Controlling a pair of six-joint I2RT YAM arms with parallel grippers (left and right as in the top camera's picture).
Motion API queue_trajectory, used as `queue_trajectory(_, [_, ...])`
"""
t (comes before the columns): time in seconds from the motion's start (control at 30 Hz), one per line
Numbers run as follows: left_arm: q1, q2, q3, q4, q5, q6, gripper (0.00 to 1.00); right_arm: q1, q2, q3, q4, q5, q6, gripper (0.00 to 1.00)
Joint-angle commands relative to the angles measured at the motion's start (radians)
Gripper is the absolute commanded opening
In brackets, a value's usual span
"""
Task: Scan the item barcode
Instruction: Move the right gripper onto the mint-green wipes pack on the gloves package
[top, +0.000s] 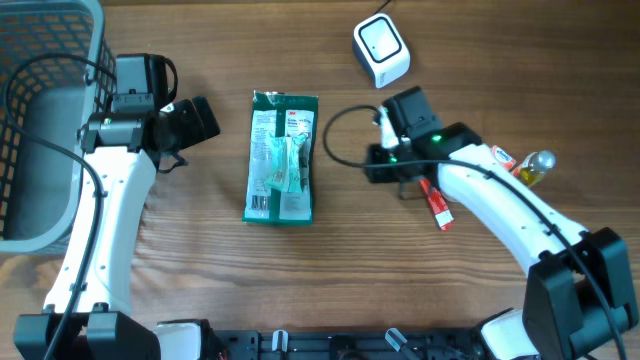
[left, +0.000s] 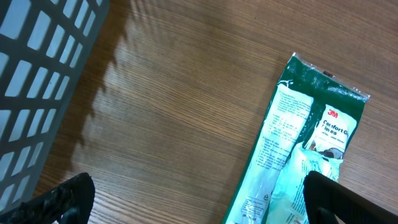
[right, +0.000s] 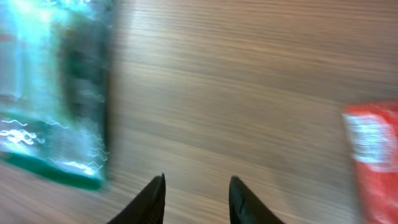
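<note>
The wooden table (top: 200, 290) fills the overhead view from edge to edge, brown planks with the grain running across, lit evenly enough that the grey basket (top: 40, 100) throws a soft toothed shadow onto the wood beside it. That basket is the largest thing on the table; it sits at the far left corner, close to my left arm (top: 100, 230).

My left pincer (left: 196, 186) hangs over bare wood between the basket and the green packet (top: 282, 155), its fingers spread as wide as they go and gripping nothing. My right arm (top: 500, 205) reaches in from the other side. My right pincer (right: 196, 202) is released too, with a modest gap between its fingers and only wood grain showing through.

The green packet, the thing to be scanned, lies flat near the middle of the table between my two pincers, touching neither, its printed white label facing up. The white scanner (top: 381, 50) stands apart from it toward the far edge. A red packet (top: 437, 205) lies partly under my right arm, and a small bottle (top: 535, 165) lies just beyond that arm.
</note>
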Motion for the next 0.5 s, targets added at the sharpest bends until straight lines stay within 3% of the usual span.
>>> queue_trajectory(0.0, [0.004,0.006,-0.006,0.002,-0.009,0.012,1.00,0.078,0.017,-0.003,0.158,-0.060,0.117,0.36])
queue_trajectory(0.17, [0.005,0.006,-0.006,0.002,-0.009,0.012,1.00,0.143,0.071,-0.018,0.332,-0.002,0.212,0.38])
queue_trajectory(0.47, [0.005,0.002,-0.003,0.050,-0.031,0.016,1.00,0.154,0.233,-0.018,0.579,-0.002,0.235,0.44])
